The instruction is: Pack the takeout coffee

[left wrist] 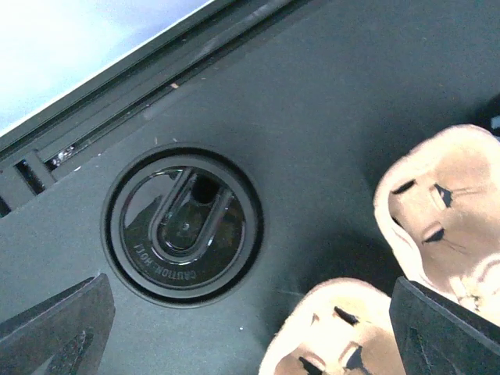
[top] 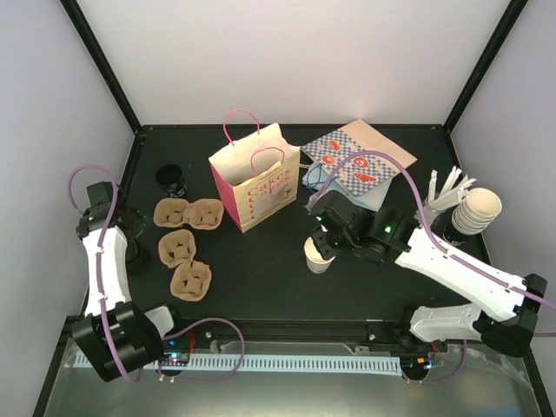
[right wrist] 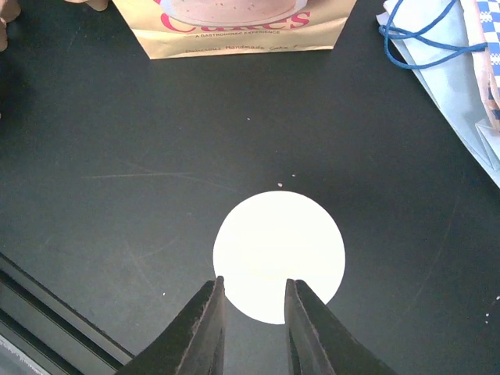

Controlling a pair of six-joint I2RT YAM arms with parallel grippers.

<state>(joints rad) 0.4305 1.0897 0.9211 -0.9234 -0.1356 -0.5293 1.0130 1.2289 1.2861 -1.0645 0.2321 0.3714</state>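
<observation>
A: What is the cup (top: 319, 259) like?

B: Small, round, white paper with a cream inside. The right wrist view looks straight down on it, so it shows as a plain pale disc. It stands upright on the matte black table (top: 261, 287), at about 5 o'clock from the bag (top: 254, 182) and apart from it.

A: And the bag?

B: Stiff paper, upright, mouth open. It has a pink side, thin pink loop handles, and a cream front with pink lettering.

A: How does the right gripper (right wrist: 255, 285) stand?

B: Its two dark, tapered fingers (right wrist: 205, 328) are parted only a little, narrower than the cup's mouth. In its own view they sit over the rim at 6 o'clock, and the pale disc shows in the gap. Nothing is pinched between them. Whether they touch the paper cannot be told.

A: The arm behind it?

B: The white forearm reaches from its base toward 10 o'clock, with the wrist bent down over the cup.

A: The left gripper (left wrist: 248, 312)?

B: Spread wide, holding nothing. Below it lies a glossy black round lid (left wrist: 183, 226) with raised rings, and at 3 to 5 o'clock sit rough tan pulp carriers (left wrist: 445, 203). The left arm is folded along the table's 9 o'clock edge, wrist pointing down.
</observation>
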